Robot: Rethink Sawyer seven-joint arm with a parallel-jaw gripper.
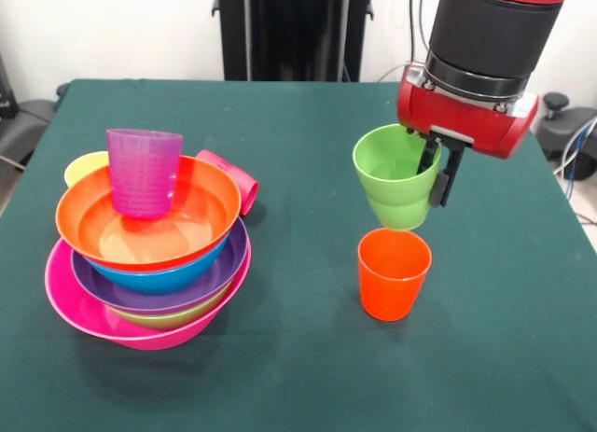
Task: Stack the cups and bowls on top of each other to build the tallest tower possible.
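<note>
Holding the green cup [396, 175] by its rim, your gripper [440, 171] has one finger inside the cup and one outside, closed on the right-hand wall; the cup hangs upright and clear of the table [298, 376], open end up, nothing visible inside. Directly under it and a bit toward the camera you've got the orange cup [394, 273] standing upright on the green cloth, empty, and the green cup's base sits just above its rim; can't tell if they touch. Over on the left you'll see the tower [149, 264]: pink bowl [79, 311] at the bottom, then a sliver of a green bowl [168, 318] just showing inside it, then the purple bowl [187, 287], then the blue bowl [163, 278], with the orange bowl [196, 217] on top. All five are nested, and the stack leans a little, the upper bowls shifted toward the far left. Inside the orange bowl the purple cup [143, 171] stands upright, open end up, toward the bowl's far-left side; nothing else is in that bowl. Behind the stack on the right the pink cup [233, 178] lies on its side on the cloth, touching or just beside the orange bowl's rim. Behind the stack on the left a bit of the yellow cup [84, 166] pokes out, mostly hidden, so you can't read its orientation.
</note>
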